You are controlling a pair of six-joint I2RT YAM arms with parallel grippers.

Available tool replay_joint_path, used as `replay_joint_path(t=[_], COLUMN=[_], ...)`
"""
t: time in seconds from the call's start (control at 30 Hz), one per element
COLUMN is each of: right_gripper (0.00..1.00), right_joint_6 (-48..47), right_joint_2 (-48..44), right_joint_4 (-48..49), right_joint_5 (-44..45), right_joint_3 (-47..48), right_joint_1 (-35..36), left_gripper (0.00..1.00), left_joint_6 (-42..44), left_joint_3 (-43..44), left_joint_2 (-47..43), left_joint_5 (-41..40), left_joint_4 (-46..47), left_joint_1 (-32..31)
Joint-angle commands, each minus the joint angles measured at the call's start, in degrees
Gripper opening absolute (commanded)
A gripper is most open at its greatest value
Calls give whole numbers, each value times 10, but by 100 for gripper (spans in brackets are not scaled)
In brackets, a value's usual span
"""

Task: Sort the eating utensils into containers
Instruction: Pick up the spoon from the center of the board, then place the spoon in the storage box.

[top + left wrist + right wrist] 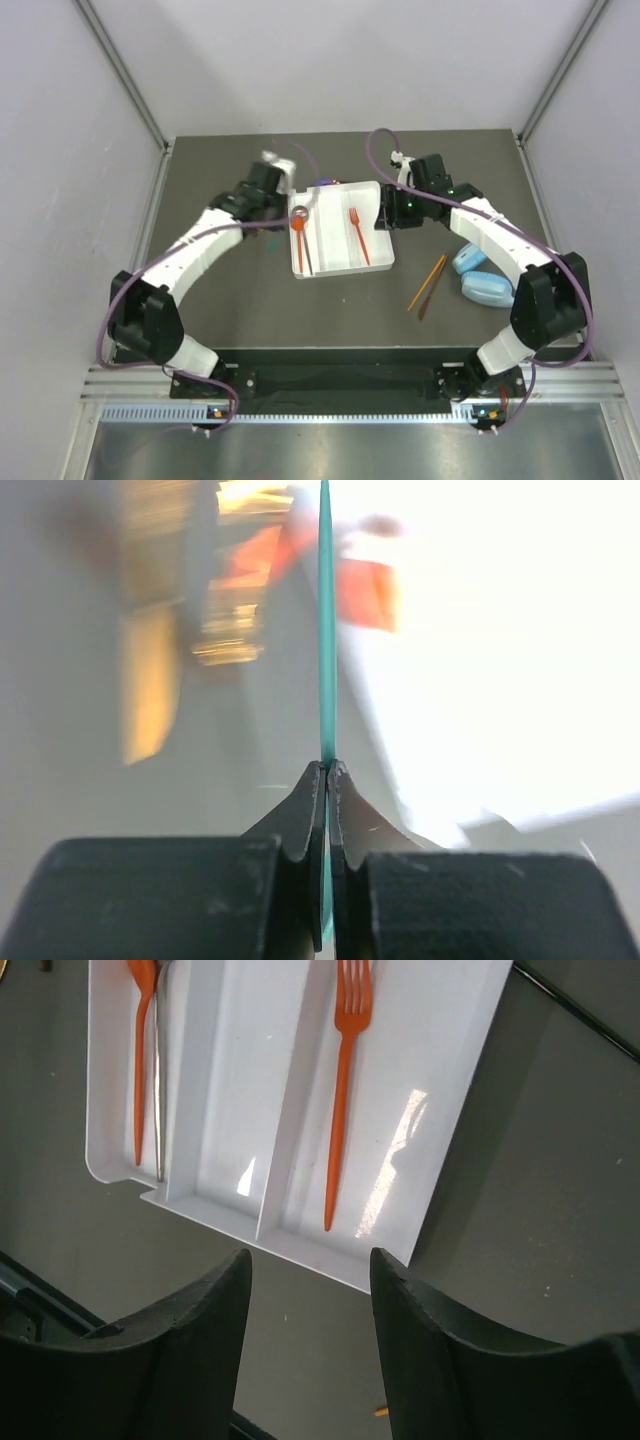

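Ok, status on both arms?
Left pincer shut on teal utensil, left of tray. Right pincer open, empty, at tray's right side. Orange fork, orange spoon in tray. Orange sticks loose; nothing blocking.

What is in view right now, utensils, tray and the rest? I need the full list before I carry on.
tray: one, white, divided, centre of table
orange fork: one, tray's right compartment
orange spoon: one, tray's left compartment
grey utensil: one, beside the spoon, same compartment
sticks: two, orange and brown, on table right of tray
light-blue headphones: two rounded pieces, right of the sticks
teal utensil: one, thin, held
table: one, dark grey
left claw: shut on the teal utensil, left of tray
right claw: open, empty, by tray's right side
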Motion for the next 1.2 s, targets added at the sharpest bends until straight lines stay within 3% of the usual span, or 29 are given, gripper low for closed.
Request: replay_joint_path(t=[0.0, 0.13, 0.23, 0.5, 0.7, 0.97, 1.0, 1.17], right_gripper=[51, 50, 51, 50, 50, 51, 52, 53], right_joint_6=[14, 17, 17, 32, 38, 21, 16, -6], right_joint_2=[7, -6, -19, -52, -56, -62, -65, -88], right_joint_4=[36, 36, 35, 30, 28, 28, 26, 32], right_joint_5=[23, 29, 40, 69, 71, 49, 40, 25], right_joint_3=[1, -3, -10, -18, -22, -25, -26, -44], right_joint_1=[-22, -36, -48, -80, -95, -101, -101, -97], left_gripper=[0, 0, 0, 0, 0, 0, 14, 43], left_joint_6=[101, 122, 130, 157, 160, 155, 152, 129], left_joint_3=[0, -25, -33, -15, 3, -23, -26, -85], left_joint_2=[-13, -10, 3, 121, 225, 204, 190, 70], left_joint_5=[56, 103, 111, 166, 149, 102, 93, 14], left_joint_4=[-29, 0, 7, -30, -45, -19, -15, 51], left_joint_1=[-174, -279, -324, -360, -390, -392, -392, -390])
